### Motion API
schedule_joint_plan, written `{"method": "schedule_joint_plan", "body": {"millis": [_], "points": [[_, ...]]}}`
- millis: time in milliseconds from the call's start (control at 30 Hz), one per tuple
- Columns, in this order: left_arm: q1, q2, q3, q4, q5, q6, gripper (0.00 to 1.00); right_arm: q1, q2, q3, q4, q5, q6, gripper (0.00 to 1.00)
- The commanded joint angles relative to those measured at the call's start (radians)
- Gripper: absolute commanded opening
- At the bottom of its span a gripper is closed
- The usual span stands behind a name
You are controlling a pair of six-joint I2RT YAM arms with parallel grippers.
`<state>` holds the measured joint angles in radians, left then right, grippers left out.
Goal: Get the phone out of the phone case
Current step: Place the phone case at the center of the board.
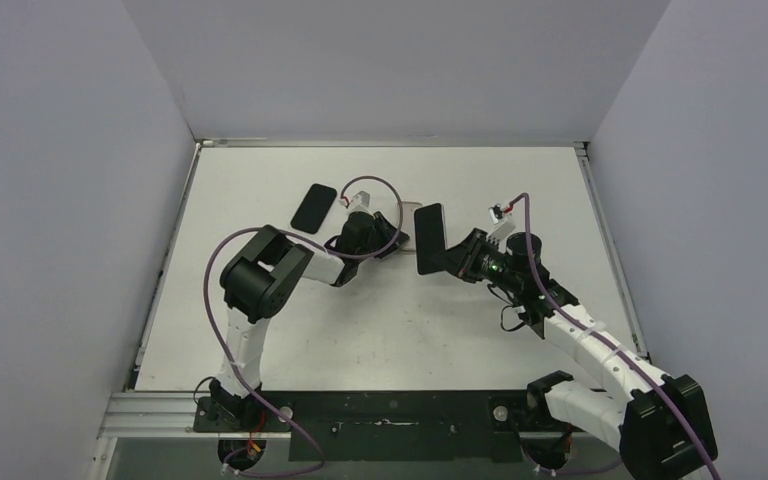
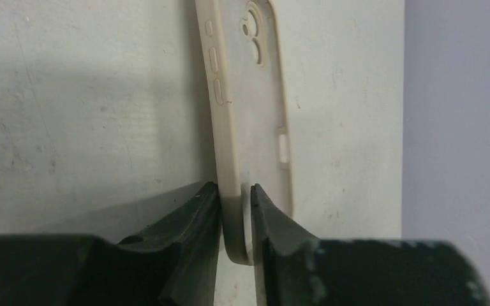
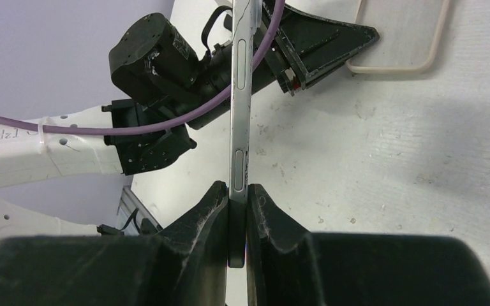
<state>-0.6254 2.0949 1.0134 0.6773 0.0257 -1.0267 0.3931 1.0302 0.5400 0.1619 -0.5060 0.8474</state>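
Observation:
The dark phone (image 1: 428, 238) stands on edge above the table, out of its case, with my right gripper (image 1: 455, 258) shut on its lower end. In the right wrist view the phone's (image 3: 240, 95) thin silver side rises from between the gripper's (image 3: 237, 191) fingers. The beige phone case (image 2: 249, 95) lies empty and flat on the table, camera cut-out at the far end. My left gripper (image 2: 236, 191) straddles its near side wall. One finger touches the wall and a slim gap shows on the other side. The case (image 3: 399, 38) also shows by the left arm's fingers (image 3: 332, 41).
A second black flat slab (image 1: 313, 207) lies on the table left of the left gripper (image 1: 397, 237). Grey walls close in the white table (image 1: 380, 330) on the left, back and right. A purple cable (image 3: 166, 121) loops over the left arm.

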Motion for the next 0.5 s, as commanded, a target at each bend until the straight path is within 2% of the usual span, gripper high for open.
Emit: {"method": "schedule_joint_plan", "body": {"millis": [0, 133, 367, 467], "points": [[0.003, 0.038, 0.084, -0.054, -0.057, 0.021, 0.25, -0.011, -0.047, -0.006, 0.037, 0.045, -0.011, 0.00], [0.000, 0.042, 0.087, -0.069, -0.057, 0.026, 0.38, -0.012, -0.038, -0.021, 0.008, 0.047, -0.005, 0.00], [0.016, -0.009, 0.060, -0.131, -0.094, 0.063, 0.51, -0.012, -0.020, -0.043, -0.031, 0.034, 0.010, 0.00], [0.034, -0.047, 0.025, -0.134, -0.098, 0.067, 0.64, -0.011, 0.014, -0.058, -0.015, 0.010, 0.034, 0.00]]}}
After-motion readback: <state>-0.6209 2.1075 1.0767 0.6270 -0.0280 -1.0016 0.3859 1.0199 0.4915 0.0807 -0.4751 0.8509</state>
